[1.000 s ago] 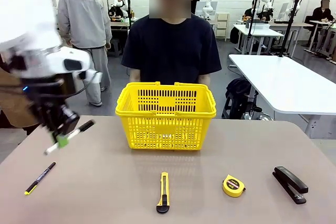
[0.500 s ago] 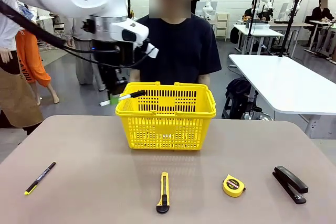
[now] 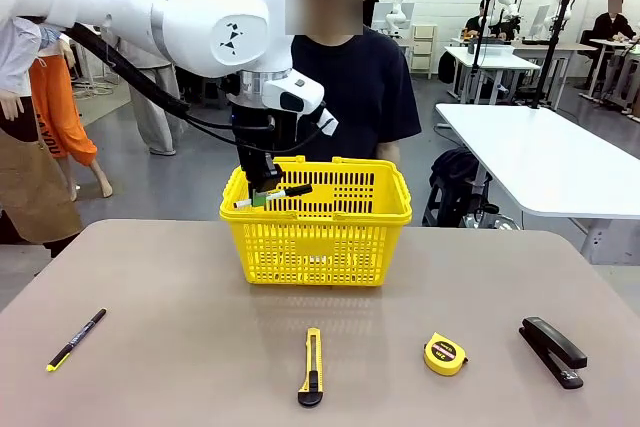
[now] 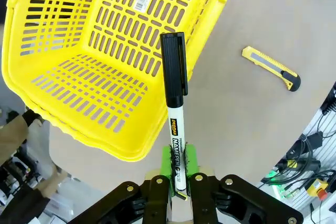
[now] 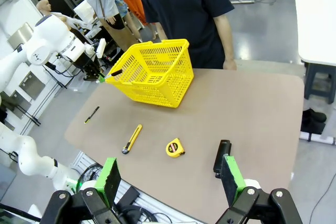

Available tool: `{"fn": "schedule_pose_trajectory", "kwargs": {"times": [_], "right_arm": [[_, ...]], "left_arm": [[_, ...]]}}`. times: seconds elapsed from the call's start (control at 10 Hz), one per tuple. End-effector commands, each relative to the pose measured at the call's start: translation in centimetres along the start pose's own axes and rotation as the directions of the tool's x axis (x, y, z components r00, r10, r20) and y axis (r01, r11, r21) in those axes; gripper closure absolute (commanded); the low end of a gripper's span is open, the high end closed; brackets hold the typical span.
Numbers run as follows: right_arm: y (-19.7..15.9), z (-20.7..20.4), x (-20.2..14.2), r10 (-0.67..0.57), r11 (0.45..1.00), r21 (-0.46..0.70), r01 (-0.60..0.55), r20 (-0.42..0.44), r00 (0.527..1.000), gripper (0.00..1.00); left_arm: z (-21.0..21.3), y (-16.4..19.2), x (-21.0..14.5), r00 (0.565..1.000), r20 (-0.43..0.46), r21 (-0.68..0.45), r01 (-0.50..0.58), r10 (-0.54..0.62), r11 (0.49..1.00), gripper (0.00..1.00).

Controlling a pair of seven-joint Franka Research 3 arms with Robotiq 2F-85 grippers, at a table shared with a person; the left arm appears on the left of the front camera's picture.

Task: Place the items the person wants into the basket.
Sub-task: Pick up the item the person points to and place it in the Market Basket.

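Observation:
My left gripper (image 3: pixel 263 197) hangs over the left rim of the yellow basket (image 3: pixel 316 237), shut on the white marker (image 3: pixel 272 194) with its black cap pointing right. In the left wrist view the green pads (image 4: pixel 190 159) clamp the marker's (image 4: pixel 175 124) tail end, and its cap reaches over the basket's (image 4: pixel 105 56) open inside. The tape measure (image 3: pixel 444 354) and the black stapler (image 3: pixel 553 350) lie on the near right of the table. My right gripper (image 5: pixel 170 179) stays open, high above the table's near edge. The person (image 3: pixel 328 87) stands behind the basket.
A yellow-and-black utility knife (image 3: pixel 312 367) lies at the front centre, and a slim black pen (image 3: pixel 76 339) at the front left. Bare tabletop surrounds the basket. A white table (image 3: pixel 540 157) stands off to the right.
My left arm has carried the marker from over the table's left side across to the right, and now holds it above the basket's left rim. Nothing else has moved.

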State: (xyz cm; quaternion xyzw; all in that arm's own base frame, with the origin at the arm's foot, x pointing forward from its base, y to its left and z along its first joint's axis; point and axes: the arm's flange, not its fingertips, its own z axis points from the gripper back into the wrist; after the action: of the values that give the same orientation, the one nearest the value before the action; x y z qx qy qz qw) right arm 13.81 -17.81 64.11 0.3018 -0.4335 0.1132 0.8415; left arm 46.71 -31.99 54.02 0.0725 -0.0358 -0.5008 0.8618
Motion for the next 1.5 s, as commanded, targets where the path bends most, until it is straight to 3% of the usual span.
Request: {"fn": "schedule_pose_trajectory", "kwargs": {"times": [0.0, 0.1, 0.7, 1.1, 1.4], "right_arm": [[0.1, 0.0, -0.1, 0.007, 1.000, 0.008, -0.007, 0.002, 1.000, 0.00], [0.1, 0.0, -0.1, 0.007, 1.000, 0.008, -0.007, 0.002, 1.000, 0.00], [0.1, 0.0, -0.1, 0.007, 1.000, 0.008, -0.007, 0.002, 1.000, 0.00], [0.1, 0.0, -0.1, 0.007, 1.000, 0.008, -0.007, 0.002, 1.000, 0.00], [0.1, 0.0, -0.1, 0.007, 1.000, 0.008, -0.007, 0.002, 1.000, 0.00]], "left_arm": [[1.0, -0.2, -0.9, 0.997, 0.025, 0.010, -0.068, 0.068, 0.998, 0.89], [0.0, 0.0, 0.0, 1.000, 0.000, 0.000, 0.000, 0.000, 1.000, 0.89], [-0.1, 0.0, 0.0, 1.000, -0.001, -0.001, -0.013, 0.013, 1.000, 0.89], [-0.9, 3.3, 5.9, 0.994, 0.030, 0.078, 0.100, -0.103, 0.992, 0.89], [-3.3, 4.1, 8.7, 0.984, -0.017, 0.141, 0.177, -0.176, 0.974, 0.89]]}}
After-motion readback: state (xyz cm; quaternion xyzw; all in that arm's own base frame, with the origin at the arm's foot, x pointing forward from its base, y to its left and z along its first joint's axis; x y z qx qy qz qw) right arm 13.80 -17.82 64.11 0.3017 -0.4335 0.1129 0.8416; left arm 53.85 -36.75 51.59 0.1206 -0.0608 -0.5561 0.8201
